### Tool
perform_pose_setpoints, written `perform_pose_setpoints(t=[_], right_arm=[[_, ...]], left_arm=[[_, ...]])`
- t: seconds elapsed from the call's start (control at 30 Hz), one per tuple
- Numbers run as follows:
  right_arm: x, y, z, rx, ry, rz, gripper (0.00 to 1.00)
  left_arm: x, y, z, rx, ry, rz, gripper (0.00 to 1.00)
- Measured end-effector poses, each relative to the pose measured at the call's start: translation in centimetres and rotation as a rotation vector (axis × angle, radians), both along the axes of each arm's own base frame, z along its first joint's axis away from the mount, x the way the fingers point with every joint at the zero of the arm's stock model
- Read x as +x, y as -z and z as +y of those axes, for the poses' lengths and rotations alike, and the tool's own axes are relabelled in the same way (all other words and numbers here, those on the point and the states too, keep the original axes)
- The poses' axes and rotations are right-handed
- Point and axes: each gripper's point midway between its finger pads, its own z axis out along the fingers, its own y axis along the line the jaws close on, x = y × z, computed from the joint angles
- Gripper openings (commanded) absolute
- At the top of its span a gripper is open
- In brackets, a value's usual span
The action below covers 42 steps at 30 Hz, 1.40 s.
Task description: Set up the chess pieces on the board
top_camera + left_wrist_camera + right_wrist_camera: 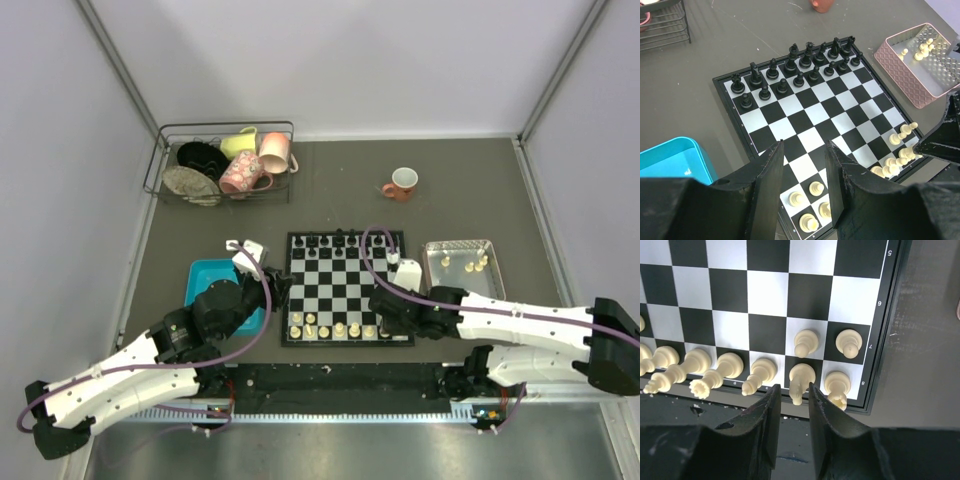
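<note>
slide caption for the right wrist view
right hand open over a cream piece in the board's edge row

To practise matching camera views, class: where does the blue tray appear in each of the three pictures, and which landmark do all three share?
Top external: the blue tray lies left of the board, partly covered by the left arm.
Left wrist: in the lower left corner, cut off by the picture's edge.
Right wrist: not in it.
Shared landmark: the board, with cream chess pieces on its near rows, shows in all three views.
</note>
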Motion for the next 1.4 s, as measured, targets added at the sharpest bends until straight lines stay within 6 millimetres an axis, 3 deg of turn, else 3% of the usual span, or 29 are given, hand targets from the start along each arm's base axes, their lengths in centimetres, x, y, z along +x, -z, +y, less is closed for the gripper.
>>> perform_pose_setpoints(t=[0.23,0.33,0.43,0.5,0.63,0.73,0.87,1.1,1.4], right_arm=[[0.4,-2.5,-0.2,0.047,-0.008,-0.039,0.31],[1.7,-4.6,-1.2,0.084,0.036,-0.07,0.31],[4.3,-6.5,-3.9,0.114,0.147,-0.114,0.31],[6.6,-8.0,-7.0,0.119,0.262,-0.155,0.31],[9.7,-9.0,-12.0,0.061,0.413,-0.173,0.3],[11.6,-8.0,-14.4,0.017,0.466,-0.134,0.28],[13.3,-5.6,-15.7,-0.026,0.471,-0.074,0.27],[15.7,-2.5,-15.6,-0.065,0.431,-0.018,0.24],[17.4,-0.1,-16.4,-0.084,0.444,0.002,0.25]], left_arm=[[0.0,0.0,0.0,0.0,-0.001,0.0,0.45],[0.0,-0.1,0.0,-0.004,-0.001,-0.003,0.45],[0.0,-0.2,0.1,-0.006,-0.004,-0.005,0.45],[0.0,-0.2,0.1,-0.006,-0.004,-0.005,0.45],[0.0,-0.2,0.1,-0.005,-0.004,-0.004,0.45],[0.0,-0.2,0.1,-0.005,-0.004,-0.004,0.46],[0.0,-0.4,0.2,-0.013,-0.004,-0.008,0.46],[-0.1,-0.5,0.2,-0.021,-0.005,-0.009,0.46],[-0.1,-0.7,0.3,-0.029,-0.006,-0.011,0.46]])
